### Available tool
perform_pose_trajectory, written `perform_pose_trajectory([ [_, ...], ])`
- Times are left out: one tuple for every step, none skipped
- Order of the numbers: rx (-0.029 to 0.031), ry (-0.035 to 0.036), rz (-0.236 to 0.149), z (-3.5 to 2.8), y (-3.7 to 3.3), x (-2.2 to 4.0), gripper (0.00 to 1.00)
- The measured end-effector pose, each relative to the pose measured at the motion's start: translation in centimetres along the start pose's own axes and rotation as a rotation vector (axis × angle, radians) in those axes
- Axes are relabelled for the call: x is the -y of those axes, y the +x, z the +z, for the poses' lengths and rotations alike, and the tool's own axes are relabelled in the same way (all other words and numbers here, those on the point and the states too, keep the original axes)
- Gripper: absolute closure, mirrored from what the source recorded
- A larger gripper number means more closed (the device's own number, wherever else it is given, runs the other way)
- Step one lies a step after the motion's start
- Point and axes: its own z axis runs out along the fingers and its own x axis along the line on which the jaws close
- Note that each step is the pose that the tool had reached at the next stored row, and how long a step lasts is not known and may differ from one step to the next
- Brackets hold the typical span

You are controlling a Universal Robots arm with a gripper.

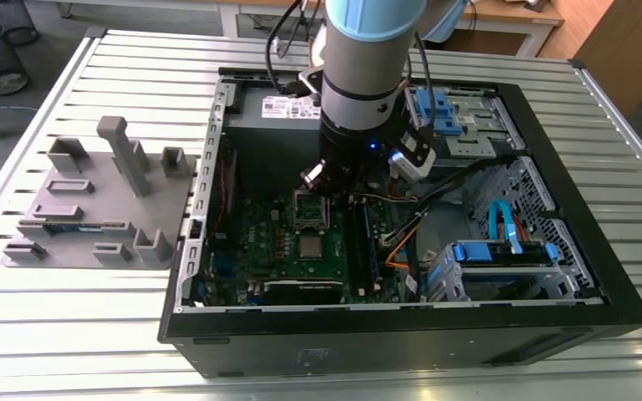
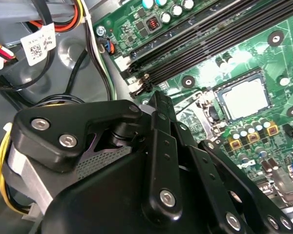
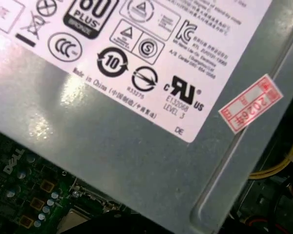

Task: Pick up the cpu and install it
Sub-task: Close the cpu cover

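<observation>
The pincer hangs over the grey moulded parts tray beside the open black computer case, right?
No. In the exterior view the pincer hangs over the green motherboard inside the open black computer case; the grey moulded parts tray lies beside the case, at that view's left.

White label [image 3: 136, 48] of certification marks — plus a red sticker [image 3: 251, 104] — on the grey box [image 3: 112, 161] (barcode tag [image 2: 38, 44] on wiring [image 2: 68, 19]).

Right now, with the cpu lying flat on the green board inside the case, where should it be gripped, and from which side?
Probably by two opposite edges of the cpu, at its thin rim, coming straight down from above. It lies flat and low on the motherboard, so no side face is offered, and the memory slots stand close beside it.
</observation>
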Motion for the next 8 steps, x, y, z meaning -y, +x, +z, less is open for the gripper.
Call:
perform_pose_trajectory([
  [0.0000, 0.0000, 0.000, 0.06, -0.05, -0.02, 0.89],
  [-0.0001, 0.0001, 0.000, 0.12, -0.12, -0.02, 0.89],
  [-0.0001, 0.0001, 0.000, 0.17, -0.18, -0.03, 0.89],
  [-0.0002, 0.0002, 0.000, 0.21, -0.24, -0.05, 0.89],
  [-0.0003, 0.0003, 0.000, 0.25, -0.32, -0.07, 0.89],
  [-0.0002, 0.0001, 0.000, 0.29, -0.39, -0.09, 0.89],
  [-0.0002, 0.0002, 0.000, 0.33, -0.45, -0.12, 0.89],
  [-0.0002, 0.0002, 0.000, 0.36, -0.49, -0.17, 0.89],
])
